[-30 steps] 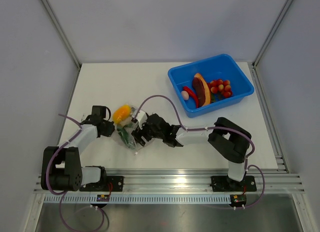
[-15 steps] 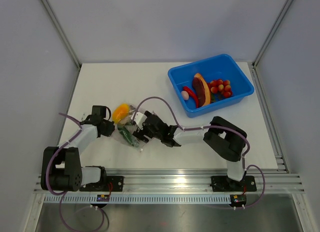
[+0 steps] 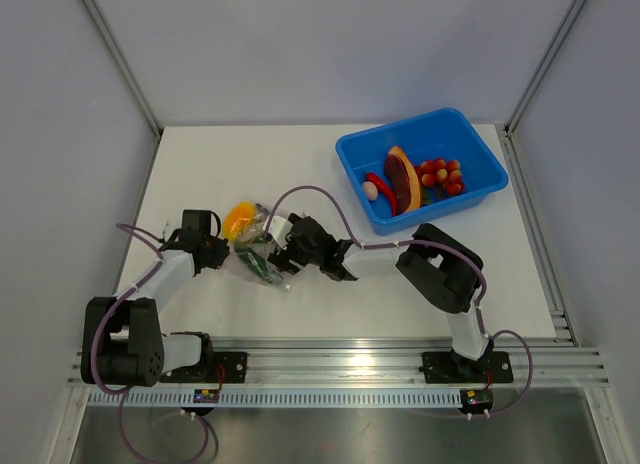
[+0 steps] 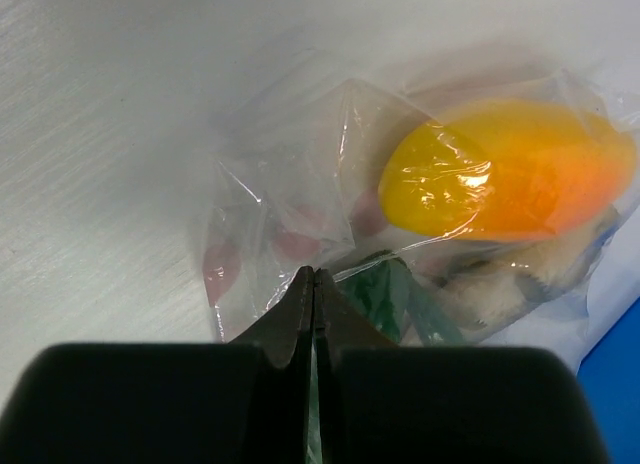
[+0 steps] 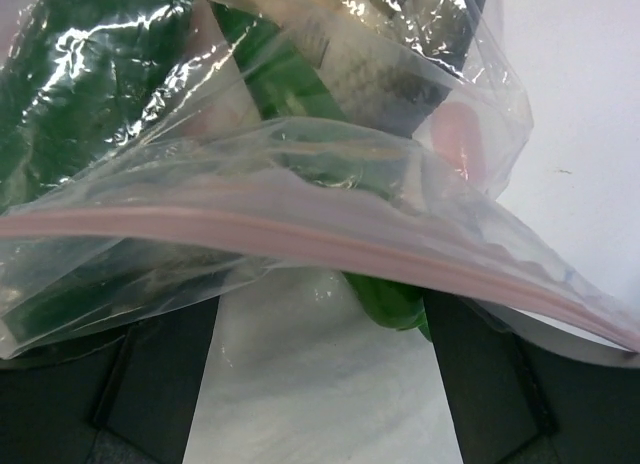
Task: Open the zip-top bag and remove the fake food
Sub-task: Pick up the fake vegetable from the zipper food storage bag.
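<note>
- Since a second ago the right arm has reached lower and slightly further out over the counter (image 3: 190, 164), and the zip-top bag (image 3: 258, 260) has shifted slightly left and away from the arm bases.
- Left claw (image 4: 313, 289): its fingers are pressed flat together, with a thin fold of the bag's clear plastic pinched at their tips.
- Lying crumpled on the counter left of centre, the bag sits between the two claws.
- Fake food shows through the plastic. A yellow fruit (image 4: 505, 184) is at the far end and a green cucumber (image 5: 290, 79) is nearer the right claw. A few reddish shapes are too blurred to name.
- Its pinkish zip strip (image 5: 300, 242) runs across the right wrist view as one line. I cannot tell whether it is sealed along its whole length.
- Right claw (image 5: 320, 329): its fingers are spread wide with the zip edge draped over the gap between them, and it grips nothing.
- Far right, well apart from the bag, a blue bin (image 3: 470, 144) holds a white egg (image 3: 370, 190), a red chili (image 3: 383, 187), an orange-brown wedge (image 3: 403, 176) and red tomatoes (image 3: 441, 174).
</note>
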Controlling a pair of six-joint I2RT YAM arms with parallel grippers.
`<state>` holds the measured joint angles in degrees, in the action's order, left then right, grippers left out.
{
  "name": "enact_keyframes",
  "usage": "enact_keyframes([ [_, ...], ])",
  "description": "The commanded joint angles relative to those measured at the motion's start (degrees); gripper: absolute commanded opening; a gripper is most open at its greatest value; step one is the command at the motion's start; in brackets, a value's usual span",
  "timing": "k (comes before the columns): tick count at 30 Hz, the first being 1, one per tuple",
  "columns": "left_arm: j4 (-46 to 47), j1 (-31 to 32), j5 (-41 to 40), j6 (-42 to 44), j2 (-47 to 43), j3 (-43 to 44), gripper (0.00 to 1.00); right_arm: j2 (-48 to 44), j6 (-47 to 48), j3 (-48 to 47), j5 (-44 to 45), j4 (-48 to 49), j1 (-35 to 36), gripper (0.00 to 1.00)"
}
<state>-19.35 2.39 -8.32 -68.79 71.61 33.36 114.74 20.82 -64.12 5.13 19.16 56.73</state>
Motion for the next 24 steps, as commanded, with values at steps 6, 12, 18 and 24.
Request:
enact_keyframes([
  [6, 2.9, 0.1, 1.2, 1.2, -1.3, -0.1, 0.00, 3.9, -1.5, -8.4, -11.7, -11.9, -1.4, 0.85],
  [12, 2.9, 0.1, 1.2, 1.3, -1.3, -0.1, 0.00, 4.4, -3.0, -11.2, -15.4, -16.3, -2.0, 0.68],
  [18, 1.5, 0.1, -0.4, 0.4, -1.3, 0.1, 0.00, 1.3, -3.9, -9.2, -13.7, -14.6, -1.9, 0.46],
  [24, -0.6, 0.1, -4.2, -3.4, -2.2, -0.5, 0.00, -0.9, -6.0, -9.2, -12.1, -15.5, -2.0, 0.31],
])
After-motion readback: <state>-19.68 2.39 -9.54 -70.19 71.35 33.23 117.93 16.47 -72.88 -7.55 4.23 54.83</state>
